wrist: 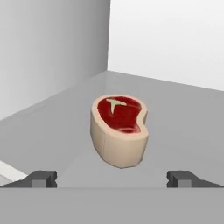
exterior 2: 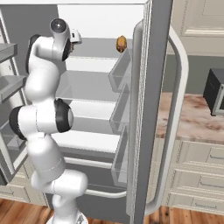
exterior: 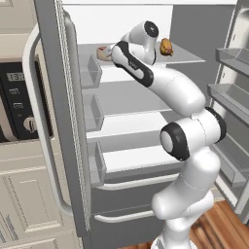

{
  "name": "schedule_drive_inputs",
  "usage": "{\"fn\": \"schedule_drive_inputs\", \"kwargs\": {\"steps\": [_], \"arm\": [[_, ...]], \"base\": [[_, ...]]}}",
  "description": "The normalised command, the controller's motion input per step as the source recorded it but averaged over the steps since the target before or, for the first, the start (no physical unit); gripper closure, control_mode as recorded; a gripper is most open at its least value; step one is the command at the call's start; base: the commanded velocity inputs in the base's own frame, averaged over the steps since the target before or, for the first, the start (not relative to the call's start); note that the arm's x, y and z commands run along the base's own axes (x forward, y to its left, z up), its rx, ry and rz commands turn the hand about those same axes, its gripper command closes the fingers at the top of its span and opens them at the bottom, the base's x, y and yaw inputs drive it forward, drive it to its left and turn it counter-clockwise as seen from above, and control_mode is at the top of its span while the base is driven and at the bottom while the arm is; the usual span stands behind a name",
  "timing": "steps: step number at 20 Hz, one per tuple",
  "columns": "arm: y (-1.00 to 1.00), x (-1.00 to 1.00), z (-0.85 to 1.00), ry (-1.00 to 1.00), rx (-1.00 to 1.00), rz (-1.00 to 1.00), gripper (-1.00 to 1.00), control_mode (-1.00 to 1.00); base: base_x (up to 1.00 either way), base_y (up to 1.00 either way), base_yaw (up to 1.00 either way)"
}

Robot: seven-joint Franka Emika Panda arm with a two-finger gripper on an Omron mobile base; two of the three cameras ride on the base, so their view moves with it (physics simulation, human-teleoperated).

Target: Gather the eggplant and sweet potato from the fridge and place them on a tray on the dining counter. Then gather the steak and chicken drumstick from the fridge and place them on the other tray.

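The fridge [exterior: 48, 73] stands open, and my arm reaches onto its top shelf. The steak [wrist: 119, 129], red on top with pale cream sides, lies on the grey shelf just ahead of my gripper [wrist: 113, 179]. The gripper is open, its fingertips [wrist: 41, 178] spread wider than the steak and a little short of it. From the left base view the steak [exterior: 103, 52] peeks out beside my wrist. The chicken drumstick [exterior: 166, 47], a tan-brown lump, lies farther right on the same shelf; it also shows as the drumstick [exterior 2: 121, 43] from the right. The eggplant, sweet potato, trays and dining counter are out of view.
Both fridge doors [exterior 2: 157, 87] hang open on either side of my arm, with door bins [exterior: 92, 112] along the inner faces. Lower shelves [exterior: 131, 129] sit below. A built-in microwave [exterior: 14, 102] is at far left, and a marbled worktop [exterior 2: 192, 118] on cream cabinets at right.
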Motion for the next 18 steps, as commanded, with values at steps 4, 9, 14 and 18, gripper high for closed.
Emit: {"fn": "schedule_drive_inputs", "kwargs": {"steps": [4, 9, 14, 18], "arm": [[0.05, 0.20, 0.00, 0.04, 0.03, 0.00, -1.00, -1.00], [0.02, 0.20, 0.00, 0.03, 0.01, 0.00, -1.00, -1.00], [0.04, 0.21, 0.00, 0.01, 0.00, 0.00, -1.00, -1.00], [0.09, 0.16, 0.00, 0.00, 0.00, 0.00, -1.00, -1.00]], "base": [[0.00, 0.00, 0.00], [0.00, 0.00, 0.00], [0.00, 0.00, 0.00], [0.00, 0.00, 0.00]]}}
